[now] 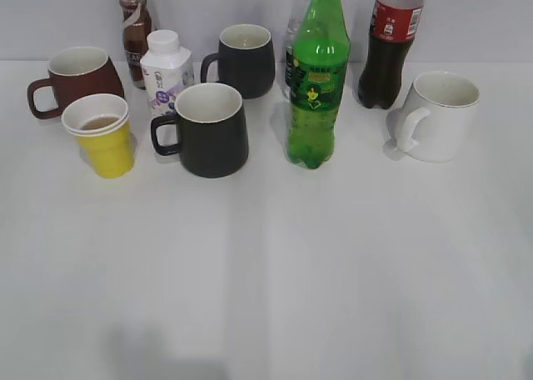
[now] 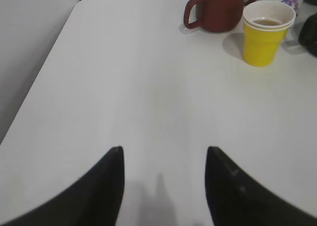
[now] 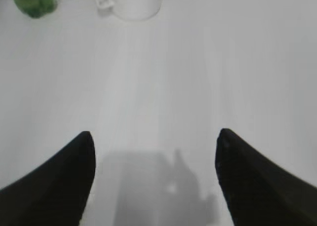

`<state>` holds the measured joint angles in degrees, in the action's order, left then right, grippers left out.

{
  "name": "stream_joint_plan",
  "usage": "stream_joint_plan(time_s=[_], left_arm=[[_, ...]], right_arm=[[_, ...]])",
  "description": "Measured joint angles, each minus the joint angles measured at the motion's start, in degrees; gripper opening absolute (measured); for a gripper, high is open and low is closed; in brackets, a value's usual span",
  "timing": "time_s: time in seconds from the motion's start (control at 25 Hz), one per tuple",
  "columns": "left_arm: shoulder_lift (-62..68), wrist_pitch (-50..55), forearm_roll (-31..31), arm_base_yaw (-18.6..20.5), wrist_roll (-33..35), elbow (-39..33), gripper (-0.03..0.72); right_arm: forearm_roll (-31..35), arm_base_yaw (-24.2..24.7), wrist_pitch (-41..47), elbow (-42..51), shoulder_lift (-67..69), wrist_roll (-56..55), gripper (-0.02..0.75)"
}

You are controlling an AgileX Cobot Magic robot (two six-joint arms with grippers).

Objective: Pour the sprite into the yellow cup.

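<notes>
The sprite (image 1: 316,80), a tall green bottle with a green cap, stands upright in the middle of the table; its base shows at the top left of the right wrist view (image 3: 33,2). The yellow cup (image 1: 103,137) stands at the left with some brownish liquid inside; it also shows in the left wrist view (image 2: 266,33). My left gripper (image 2: 164,154) is open and empty over bare table, well short of the cup. My right gripper (image 3: 154,137) is open and empty, well short of the bottle. Neither gripper shows in the exterior view.
A dark red mug (image 1: 73,77) stands behind the cup. Two black mugs (image 1: 208,128) (image 1: 244,59), a white carton (image 1: 165,70), a brown drink bottle (image 1: 134,26), a clear bottle (image 1: 295,38), a cola bottle (image 1: 389,48) and a white mug (image 1: 437,115) surround the sprite.
</notes>
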<state>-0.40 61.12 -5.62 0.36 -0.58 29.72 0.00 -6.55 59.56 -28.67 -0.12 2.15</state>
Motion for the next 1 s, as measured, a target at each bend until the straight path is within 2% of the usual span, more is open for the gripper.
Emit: stream_joint_plan(time_s=[0.32,0.84,1.0], left_arm=[[0.0,-0.1,0.0,-0.2,0.0,0.0,0.361],[0.0,-0.1,0.0,-0.2,0.0,0.0,0.252],[0.0,-0.1,0.0,-0.2,0.0,0.0,0.241]], right_arm=[[0.0,0.1,0.0,0.0,-0.2,0.0,0.564],[0.0,0.1,0.0,0.0,-0.2,0.0,0.564],[0.0,0.1,0.0,0.0,-0.2,0.0,0.564]])
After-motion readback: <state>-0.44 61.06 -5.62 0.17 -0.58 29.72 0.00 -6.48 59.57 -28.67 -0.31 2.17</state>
